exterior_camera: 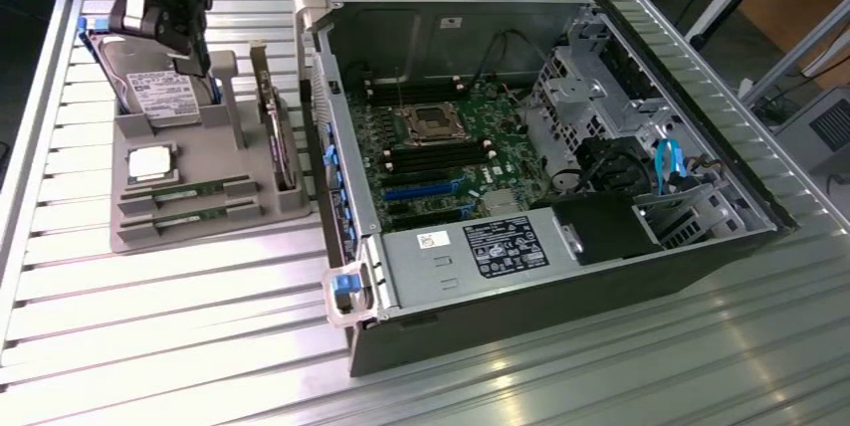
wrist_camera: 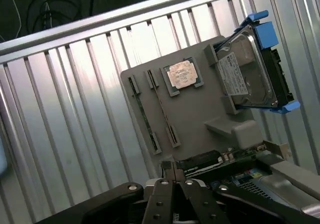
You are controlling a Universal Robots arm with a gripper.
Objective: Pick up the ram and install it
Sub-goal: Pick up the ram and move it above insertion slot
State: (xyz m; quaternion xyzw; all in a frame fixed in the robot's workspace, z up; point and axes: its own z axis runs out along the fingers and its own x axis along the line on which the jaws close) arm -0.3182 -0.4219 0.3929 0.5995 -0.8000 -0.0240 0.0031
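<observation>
Two ram sticks, thin green boards with black chips, lie side by side in slots of the grey holder tray (exterior_camera: 133, 237). One ram (exterior_camera: 186, 190) is nearer the silver processor, the other ram (exterior_camera: 186, 213) is nearer the tray's front. In the wrist view they are the ram (wrist_camera: 143, 116) and the ram (wrist_camera: 163, 108). My gripper (exterior_camera: 194, 56) hangs above the back of the tray, over the hard drive, well clear of the sticks. Its black fingers (wrist_camera: 165, 184) are shut together with nothing between them.
The tray also carries a hard drive (exterior_camera: 162, 93) in a blue frame, a square processor (exterior_camera: 150, 161) and an upright expansion card (exterior_camera: 275, 137). At the exterior view's right an open computer case (exterior_camera: 531, 277) shows its motherboard (exterior_camera: 452, 147) with dark memory slots. The table is ribbed metal.
</observation>
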